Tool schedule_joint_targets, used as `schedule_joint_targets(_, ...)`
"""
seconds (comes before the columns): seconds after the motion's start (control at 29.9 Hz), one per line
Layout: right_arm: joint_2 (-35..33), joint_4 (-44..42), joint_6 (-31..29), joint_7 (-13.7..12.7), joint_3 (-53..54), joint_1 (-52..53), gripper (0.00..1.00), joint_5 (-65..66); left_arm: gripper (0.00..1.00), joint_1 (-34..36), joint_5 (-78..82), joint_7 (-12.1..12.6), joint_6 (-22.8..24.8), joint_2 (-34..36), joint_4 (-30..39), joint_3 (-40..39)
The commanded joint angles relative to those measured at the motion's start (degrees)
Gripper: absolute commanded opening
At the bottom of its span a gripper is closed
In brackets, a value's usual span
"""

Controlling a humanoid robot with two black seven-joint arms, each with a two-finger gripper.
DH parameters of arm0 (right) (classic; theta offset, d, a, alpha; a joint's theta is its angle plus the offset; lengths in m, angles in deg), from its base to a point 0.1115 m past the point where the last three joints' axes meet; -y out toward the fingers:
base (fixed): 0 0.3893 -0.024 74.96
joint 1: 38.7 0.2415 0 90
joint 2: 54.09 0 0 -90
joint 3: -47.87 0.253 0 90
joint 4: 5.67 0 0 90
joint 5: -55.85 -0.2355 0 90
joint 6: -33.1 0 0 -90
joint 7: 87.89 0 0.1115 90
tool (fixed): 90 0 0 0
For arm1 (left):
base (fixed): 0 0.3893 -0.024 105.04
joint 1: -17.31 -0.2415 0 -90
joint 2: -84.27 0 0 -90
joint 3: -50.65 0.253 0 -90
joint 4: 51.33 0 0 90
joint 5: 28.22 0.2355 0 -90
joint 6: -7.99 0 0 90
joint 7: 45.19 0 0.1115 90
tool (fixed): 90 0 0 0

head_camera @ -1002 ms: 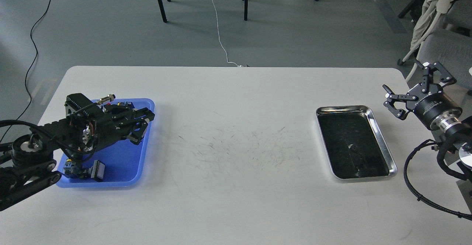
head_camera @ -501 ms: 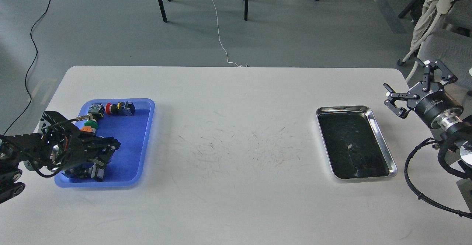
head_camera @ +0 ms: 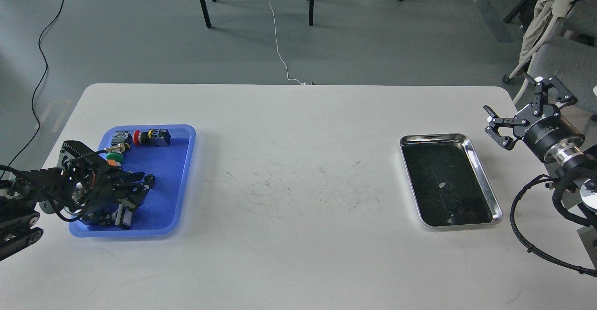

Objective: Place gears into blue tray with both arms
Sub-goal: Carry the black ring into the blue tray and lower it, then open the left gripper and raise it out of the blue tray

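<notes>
- my left jaws (head_camera: 140, 186) have pulled back from the right side of the blue tray (head_camera: 179, 184) to its middle; cannot tell their state.
- right jaws (head_camera: 517, 109) open, empty, right of the tray's far end, barely moved.
- gears: too small to pick out.
- judgement: left drop likely done.

blue tray (head_camera: 179, 175): rectangular, rounded corners, flat at 9 o'clock on the tabletop (head_camera: 298, 235) | gears (head_camera: 445, 187): none discernible, silver tray (head_camera: 480, 170) at 3 o'clock empty
</notes>
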Motion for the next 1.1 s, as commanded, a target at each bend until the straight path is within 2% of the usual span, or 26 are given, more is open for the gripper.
schedule_joint_targets(0.0,0.0,0.0,-0.05,0.0,0.0,-0.07,0.97,0.08,0.62,0.26,-0.24,-0.09,-0.02,-0.01,-0.01,-0.27)
schedule_joint_targets(0.13,0.0,-0.09,-0.05,0.0,0.0,-0.07,0.97,0.08,0.71,0.52,-0.24,-0.18,-0.02,-0.01,-0.01,-0.62)
schedule_joint_targets(0.37,0.09,-0.09,0.03,0.0,0.0,0.02,0.97,0.08,0.79,3.77,-1.03,-0.35,0.07,0.34,1.48,-0.88)
schedule_joint_targets(0.57,0.0,0.26,0.03,0.0,0.0,0.1,0.97,-0.01,0.93,10.09,-9.01,0.61,0.33,1.92,7.28,-0.97)
schedule_joint_targets(0.63,-0.09,0.53,0.03,-0.09,0.0,0.19,0.97,0.08,0.95,12.73,-13.4,1.92,0.24,1.66,7.46,-1.32)
schedule_joint_targets(0.8,-0.61,2.2,0.12,-0.35,-1.84,2.29,0.97,2.8,0.98,14.85,-32.37,3.42,-0.02,-4.65,5.8,-7.55)
schedule_joint_targets(0.94,-0.88,2.55,0.21,-0.53,-3.95,4.49,0.97,2.89,0.98,14.76,-46.97,7.2,-0.2,-11.69,0.27,-14.93)
schedule_joint_targets(1.07,-3.15,5.0,0.38,-1.14,-5.44,7.13,0.97,4.46,0.98,14.67,-60.33,7.56,0.15,-16.0,-3.69,-19.07)
